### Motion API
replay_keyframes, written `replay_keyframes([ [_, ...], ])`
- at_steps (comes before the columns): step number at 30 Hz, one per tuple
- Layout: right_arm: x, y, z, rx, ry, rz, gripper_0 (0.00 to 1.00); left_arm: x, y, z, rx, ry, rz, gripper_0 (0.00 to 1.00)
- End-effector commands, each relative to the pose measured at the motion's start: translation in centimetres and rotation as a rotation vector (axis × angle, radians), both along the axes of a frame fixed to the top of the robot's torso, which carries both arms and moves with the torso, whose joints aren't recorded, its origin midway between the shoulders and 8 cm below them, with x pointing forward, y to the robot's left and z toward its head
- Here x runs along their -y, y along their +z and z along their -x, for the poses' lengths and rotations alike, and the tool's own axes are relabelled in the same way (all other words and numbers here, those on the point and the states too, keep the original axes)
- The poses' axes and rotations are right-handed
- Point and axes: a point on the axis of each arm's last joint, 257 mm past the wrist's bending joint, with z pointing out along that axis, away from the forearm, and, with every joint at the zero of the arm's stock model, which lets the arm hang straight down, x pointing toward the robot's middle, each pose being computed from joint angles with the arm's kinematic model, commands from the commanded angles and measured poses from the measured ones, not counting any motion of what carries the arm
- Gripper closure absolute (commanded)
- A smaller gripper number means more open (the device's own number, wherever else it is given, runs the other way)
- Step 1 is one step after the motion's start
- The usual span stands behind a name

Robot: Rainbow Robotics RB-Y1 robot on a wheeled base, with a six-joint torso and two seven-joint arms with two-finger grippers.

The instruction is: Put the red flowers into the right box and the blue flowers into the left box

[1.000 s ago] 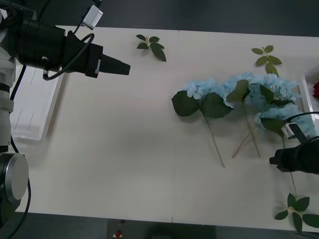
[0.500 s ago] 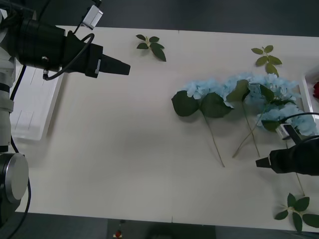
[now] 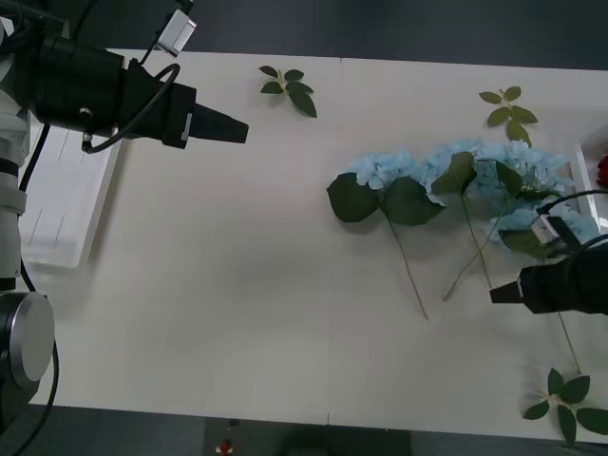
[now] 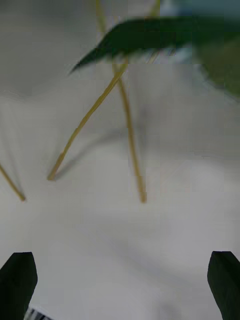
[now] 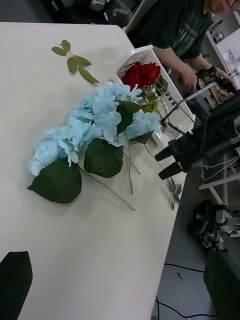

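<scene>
Front view, left to right. At the left edge lies the left box [image 3: 66, 204], a shallow white translucent plastic tray with ribbed walls, on the pale worktop [image 3: 237, 285]. Above it, in the upper left of the frame, the left end effector [image 3: 233, 130] hangs over the worktop; its black fingers [image 5: 15, 280] sit wide apart at the wrist view's corners, so it is open and holds nothing. Centre right, the blue flowers [image 3: 456, 176], pale-blue fluffy clusters with large dark green leaves, lie in a row, their thin stems running toward the lower frame. Right of the stem ends, the right end effector [image 3: 496, 294] is near the worktop, open and empty, with its dark fingers [image 4: 17, 282] apart. At the far right edge, the red flowers [image 3: 602, 171], deep-red roses, rest in the right box [image 3: 586, 195], a white plastic tray.
</scene>
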Motion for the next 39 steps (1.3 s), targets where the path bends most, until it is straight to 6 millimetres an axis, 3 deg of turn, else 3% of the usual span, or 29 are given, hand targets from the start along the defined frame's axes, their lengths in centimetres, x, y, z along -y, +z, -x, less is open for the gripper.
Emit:
replay_keyframes([
  [1,3.7,3.7,-3.0,0.066,-0.026,0.095,0.0,0.2,1.7,-0.3,0.068,-0.016,0.008,0.0],
  [6,6.7,2.0,-3.3,0.067,-0.05,0.183,0.0,0.2,1.7,-0.3,0.068,-0.016,0.008,0.0],
  [9,7.5,0.6,-3.4,0.076,-0.056,0.206,0.0,0.2,1.7,-0.3,0.068,-0.016,0.008,0.0],
  [26,8.6,-5.8,-2.3,0.074,-0.055,0.268,0.0,0.2,1.7,-0.3,0.068,-0.016,0.008,0.0],
  [27,8.7,-6.0,-2.3,0.075,-0.055,0.273,0.09,0.2,1.7,-0.3,0.068,-0.016,0.008,0.0],
  [29,8.9,-6.2,-2.2,0.074,-0.05,0.282,0.75,0.2,1.7,-0.3,0.068,-0.016,0.008,0.0],
  [30,8.9,-6.3,-2.1,0.07,-0.049,0.285,1.0,0.2,1.7,-0.3,0.068,-0.016,0.008,0.0],
  [39,8.4,-6.1,-2.1,0.071,-0.043,0.277,1.0,0.2,1.7,-0.3,0.068,-0.016,0.008,0.0],
])
